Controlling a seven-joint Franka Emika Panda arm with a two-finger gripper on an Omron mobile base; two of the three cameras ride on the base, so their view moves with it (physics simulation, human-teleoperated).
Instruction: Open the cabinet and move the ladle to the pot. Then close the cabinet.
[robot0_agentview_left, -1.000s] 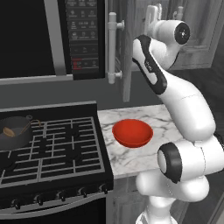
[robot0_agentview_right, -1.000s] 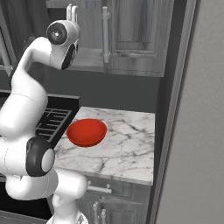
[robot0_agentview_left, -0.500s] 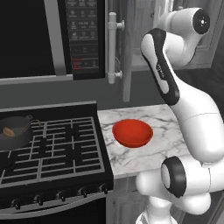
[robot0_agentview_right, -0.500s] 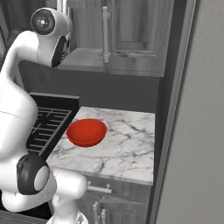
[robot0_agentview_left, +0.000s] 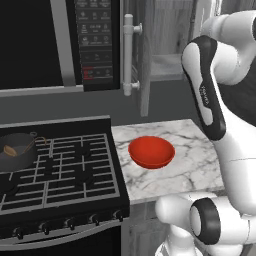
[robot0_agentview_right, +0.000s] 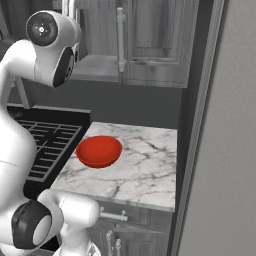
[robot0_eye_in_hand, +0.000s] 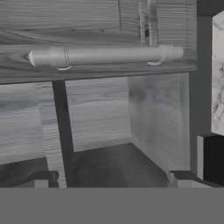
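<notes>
Hand view looks into the cabinet (robot0_eye_in_hand: 100, 127), door swung open, gripper (robot0_eye_in_hand: 111, 178) fingers spread wide on nothing; ladle (robot0_agentview_left: 9, 150) sits in the pot (robot0_agentview_left: 17, 150) on the stove (robot0_agentview_left: 65, 175)

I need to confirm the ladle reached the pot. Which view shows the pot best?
The left base view: the pot sits on the stove's back-left burner with the ladle in it. Neither the right base view nor the hand view helps with the pot.

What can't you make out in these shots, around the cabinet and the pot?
- Cabinet top: cut off by the upper edge in both base views.
- Ladle in the pot: left base view, too small to tell its shape.
- Pincer: hand view, only the tips show.
</notes>
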